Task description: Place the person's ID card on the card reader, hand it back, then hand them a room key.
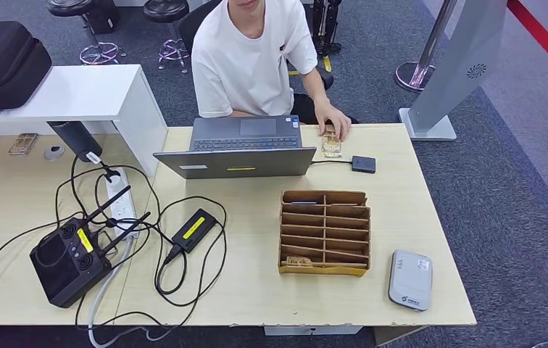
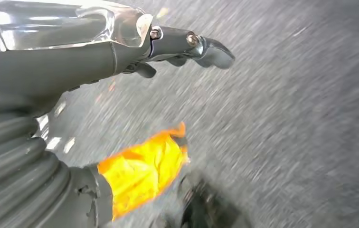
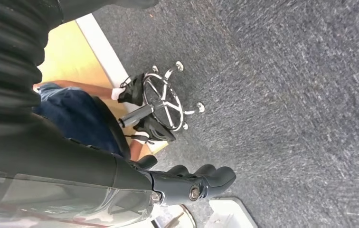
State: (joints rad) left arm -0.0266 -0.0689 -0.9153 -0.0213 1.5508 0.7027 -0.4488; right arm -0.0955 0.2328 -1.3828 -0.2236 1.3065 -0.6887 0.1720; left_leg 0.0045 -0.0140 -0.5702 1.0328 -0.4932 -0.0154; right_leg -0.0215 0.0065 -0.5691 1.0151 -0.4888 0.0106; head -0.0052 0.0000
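A: What is sitting on the desk (image 1: 430, 217), counted?

B: One open laptop (image 1: 246, 145), one cardboard slot organizer (image 1: 324, 232), one grey card reader (image 1: 410, 279) near the front edge beside it, one black router (image 1: 68, 261) with its antennas lying among the cables, and one small black box (image 1: 363, 164) wired to the laptop.

A: And the ID card (image 1: 331, 145)?

B: One pale card is lying on the desk just right of the laptop, and the person's hand (image 1: 334, 123) is resting on its far end.

A: How are the robot's hands doing?

B: The left hand (image 2: 187, 47) is hanging over grey carpet, dark fingers loosely curled, gripping nothing. The right hand (image 3: 192, 183) is hanging likewise, fingers bent inward and empty, with an office chair's base (image 3: 161, 104) showing beyond it.
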